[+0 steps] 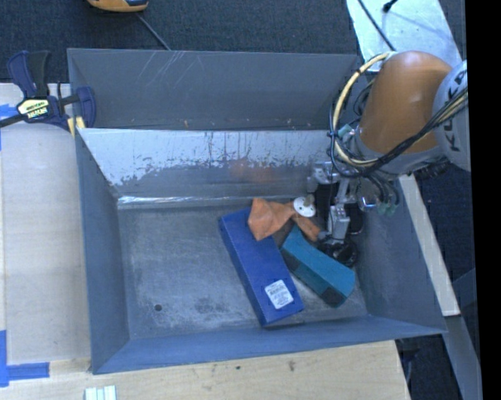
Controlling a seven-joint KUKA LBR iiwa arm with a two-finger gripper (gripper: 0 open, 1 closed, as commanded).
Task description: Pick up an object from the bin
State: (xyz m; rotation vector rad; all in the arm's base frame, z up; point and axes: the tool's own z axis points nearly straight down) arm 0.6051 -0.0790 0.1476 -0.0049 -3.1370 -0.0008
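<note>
Jaws apart or together, I can't tell. The gripper (341,234) hangs at the right of the bin (170,265). A flat dark-blue labelled box (257,265) lies mid-floor, with a teal oblong block (318,267) under the gripper, a crumpled orange piece (269,219) and a small white bit (302,206).

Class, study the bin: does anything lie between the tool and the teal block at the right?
Nothing visible does. The tool hangs close beside the teal block, on its right side. The orange cloth lies behind the block, its right end close to the tool; the blue box lies on the block's left, away from the tool.
</note>
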